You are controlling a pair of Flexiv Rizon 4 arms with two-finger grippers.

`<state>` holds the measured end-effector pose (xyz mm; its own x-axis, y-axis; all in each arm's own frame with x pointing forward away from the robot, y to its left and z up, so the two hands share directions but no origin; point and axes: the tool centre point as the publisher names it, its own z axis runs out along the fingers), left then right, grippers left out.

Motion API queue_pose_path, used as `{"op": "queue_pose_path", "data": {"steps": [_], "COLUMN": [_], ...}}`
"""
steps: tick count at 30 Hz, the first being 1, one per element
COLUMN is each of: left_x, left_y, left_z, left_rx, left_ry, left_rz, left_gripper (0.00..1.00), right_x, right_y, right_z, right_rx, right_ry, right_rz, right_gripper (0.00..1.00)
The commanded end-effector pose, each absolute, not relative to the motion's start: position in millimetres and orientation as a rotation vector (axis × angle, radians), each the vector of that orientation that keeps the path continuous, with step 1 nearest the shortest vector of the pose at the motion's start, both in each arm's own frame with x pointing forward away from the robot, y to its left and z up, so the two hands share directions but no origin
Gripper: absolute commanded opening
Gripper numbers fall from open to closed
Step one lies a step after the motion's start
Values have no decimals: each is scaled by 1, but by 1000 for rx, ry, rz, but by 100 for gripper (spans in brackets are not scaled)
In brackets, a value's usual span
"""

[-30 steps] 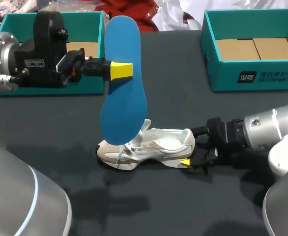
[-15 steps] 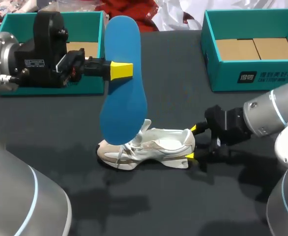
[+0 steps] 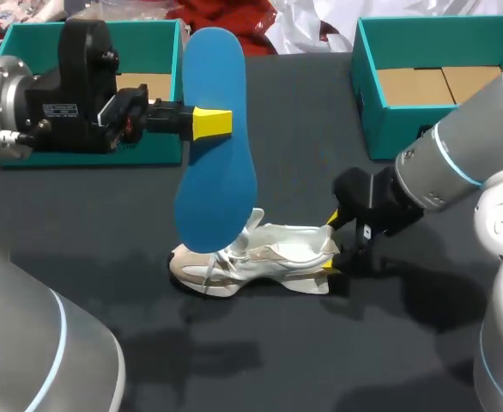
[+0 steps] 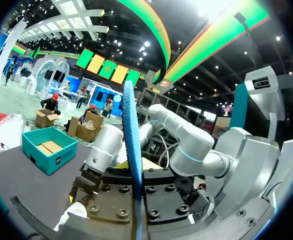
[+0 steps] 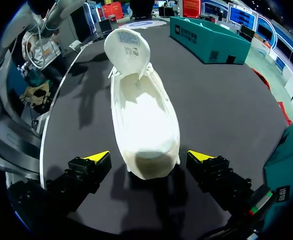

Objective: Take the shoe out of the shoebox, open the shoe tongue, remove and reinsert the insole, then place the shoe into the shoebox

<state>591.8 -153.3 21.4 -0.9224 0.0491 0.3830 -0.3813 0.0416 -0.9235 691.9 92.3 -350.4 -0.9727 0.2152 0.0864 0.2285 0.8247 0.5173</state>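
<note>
A white shoe [image 3: 260, 256] lies on the black table [image 3: 303, 172], toe to the left and tongue raised. My left gripper [image 3: 210, 123] is shut on a blue insole [image 3: 215, 163], which hangs upright above the shoe's toe. In the left wrist view the insole [image 4: 132, 165] shows edge-on, straight ahead of the gripper. My right gripper [image 3: 330, 245] stands open at the shoe's heel. In the right wrist view the shoe [image 5: 144, 120] points away, its heel between the right gripper's [image 5: 149, 157] spread fingers, clear of both.
A teal shoebox [image 3: 380, 112] lined with brown card sits at the back right. Another teal box [image 3: 161, 34] stands at the back left, behind my left arm. Bare table lies in front of the shoe.
My right arm has risen a little and turned its open gripper at the shoe's heel. The left arm and insole have not moved.
</note>
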Motion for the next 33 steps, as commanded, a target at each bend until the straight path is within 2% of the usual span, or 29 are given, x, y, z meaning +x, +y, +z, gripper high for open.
{"op": "queue_pose_path", "data": {"steps": [1, 8, 22, 28, 33], "left_x": [592, 592, 592, 592, 592], "left_y": [-154, -154, -154, -154, -154], "left_z": [20, 20, 20, 20, 20], "left_rx": [335, 335, 335, 335, 335], "left_ry": [-2013, -2013, -2013, -2013, -2013], "left_rz": [1952, 1952, 1952, 1952, 1952], "left_gripper": [0, 0, 0, 0, 0], "right_x": [692, 693, 699, 702, 697], "right_y": [95, 95, 111, 122, 119], "right_z": [-350, -351, -332, -329, -323], "right_rx": [-361, -380, -515, -573, -551], "right_ry": [-3013, -3025, -3093, -3076, -3110], "right_rz": [-659, -682, -328, -26, -36], "right_gripper": [100, 100, 100, 100, 100]}}
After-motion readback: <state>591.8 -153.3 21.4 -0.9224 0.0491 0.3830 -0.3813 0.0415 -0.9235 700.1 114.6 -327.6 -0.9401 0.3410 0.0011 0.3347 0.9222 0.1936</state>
